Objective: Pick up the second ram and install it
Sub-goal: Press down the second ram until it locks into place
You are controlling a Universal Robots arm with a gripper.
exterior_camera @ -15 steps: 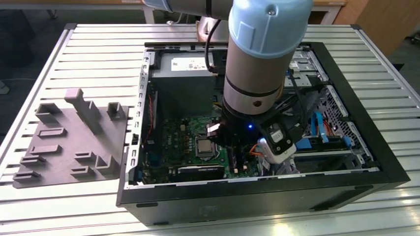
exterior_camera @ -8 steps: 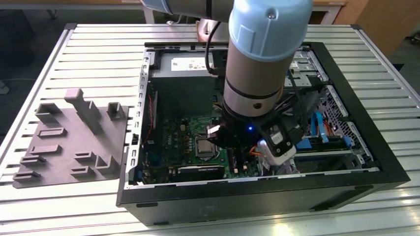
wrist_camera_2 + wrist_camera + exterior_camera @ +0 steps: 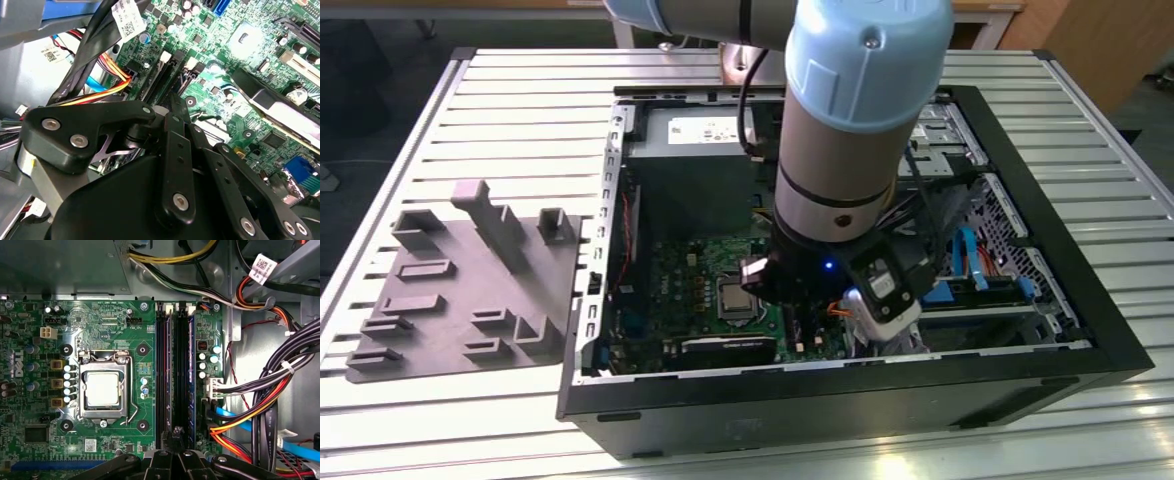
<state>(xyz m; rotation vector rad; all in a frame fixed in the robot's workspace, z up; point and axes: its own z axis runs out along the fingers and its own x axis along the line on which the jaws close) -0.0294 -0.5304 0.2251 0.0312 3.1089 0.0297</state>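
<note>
Slatted metal desk (image 3: 520, 100) carries an open computer case (image 3: 854, 385), and the arm reaches down into it. The grey fixture plate (image 3: 467, 290) lies well apart from the fingers (image 3: 176, 125), and I see no stick on it. In the second wrist view the fingers are drawn narrow, tips together, directly above the long memory slots (image 3: 161, 365) of the motherboard (image 3: 100, 325). Just ahead of the fingertips a dark strip stands in the slots. I judge this is the second ram (image 3: 176, 370), though I cannot tell if it is fully seated. So the step in hand seems to be the installing, not the picking. It calls for a straight, even press along the slot, while the coloured cables (image 3: 240, 425) beside the fingers stay untouched.
</note>
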